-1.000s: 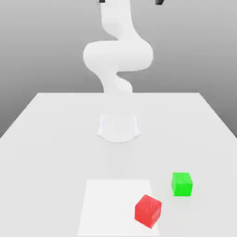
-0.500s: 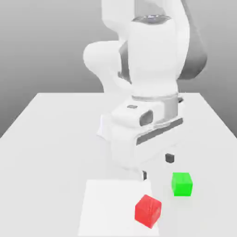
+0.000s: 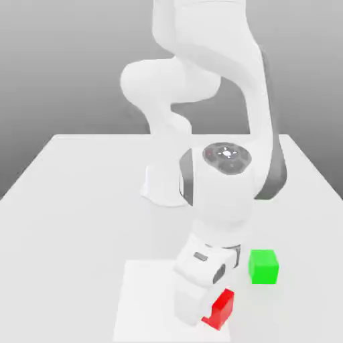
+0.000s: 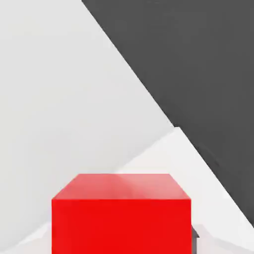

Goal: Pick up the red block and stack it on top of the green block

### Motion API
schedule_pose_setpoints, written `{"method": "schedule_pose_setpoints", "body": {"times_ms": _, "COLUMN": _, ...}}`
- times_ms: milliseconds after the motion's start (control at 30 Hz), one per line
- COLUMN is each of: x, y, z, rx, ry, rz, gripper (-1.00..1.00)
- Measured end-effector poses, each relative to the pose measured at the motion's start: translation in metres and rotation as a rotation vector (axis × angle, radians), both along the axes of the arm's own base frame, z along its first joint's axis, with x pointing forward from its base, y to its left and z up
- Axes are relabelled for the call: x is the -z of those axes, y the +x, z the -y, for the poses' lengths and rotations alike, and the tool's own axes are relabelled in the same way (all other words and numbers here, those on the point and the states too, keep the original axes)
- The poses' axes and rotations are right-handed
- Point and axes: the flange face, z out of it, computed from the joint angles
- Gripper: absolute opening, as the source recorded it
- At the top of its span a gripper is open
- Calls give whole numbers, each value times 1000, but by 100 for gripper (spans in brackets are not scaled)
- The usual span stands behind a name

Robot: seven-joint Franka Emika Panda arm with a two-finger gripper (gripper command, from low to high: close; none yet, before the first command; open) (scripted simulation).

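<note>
Hand (image 3: 213, 311) low, closed on red block (image 3: 222, 309). Block sits at white square's (image 3: 151, 295) edge, exterior view's right side, partly hidden by hand. Green block (image 3: 263, 266) near, apart from red one, off square, on white table (image 3: 67, 234). Panda arm (image 3: 224, 184) reaches down from base (image 3: 165, 184) farther back on table.

In front of me is a wide white table (image 3: 67, 221). On it there lies a flat white square (image 3: 146, 295), and the green block (image 3: 263, 267) sits apart, near this square.
</note>
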Motion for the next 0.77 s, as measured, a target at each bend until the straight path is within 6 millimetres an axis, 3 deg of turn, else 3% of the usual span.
{"method": "schedule_pose_setpoints", "body": {"times_ms": 167, "x": -52, "y": -1, "z": -1, "rx": -3, "ry": 1, "rz": 0, "gripper": -100}}
{"method": "schedule_pose_setpoints", "body": {"times_ms": 267, "x": -73, "y": -32, "z": -45, "rx": -130, "ry": 7, "rz": -5, "gripper": -100}}
{"method": "schedule_pose_setpoints", "body": {"times_ms": 367, "x": -88, "y": -81, "z": -101, "rx": -316, "ry": 7, "rz": -5, "gripper": -100}}
{"method": "schedule_pose_setpoints", "body": {"times_ms": 400, "x": -92, "y": -95, "z": -109, "rx": -355, "ry": 5, "rz": -4, "gripper": -100}}
{"method": "schedule_pose_setpoints", "body": {"times_ms": 467, "x": -88, "y": -110, "z": -117, "rx": -401, "ry": 3, "rz": -2, "gripper": -100}}
{"method": "schedule_pose_setpoints", "body": {"times_ms": 633, "x": -43, "y": -114, "z": -117, "rx": -409, "ry": 2, "rz": -1, "gripper": -100}}
{"method": "schedule_pose_setpoints", "body": {"times_ms": 667, "x": -35, "y": -115, "z": -116, "rx": -409, "ry": 1, "rz": -1, "gripper": 100}}
{"method": "schedule_pose_setpoints", "body": {"times_ms": 767, "x": -35, "y": -115, "z": -116, "rx": -409, "ry": 1, "rz": -1, "gripper": 100}}
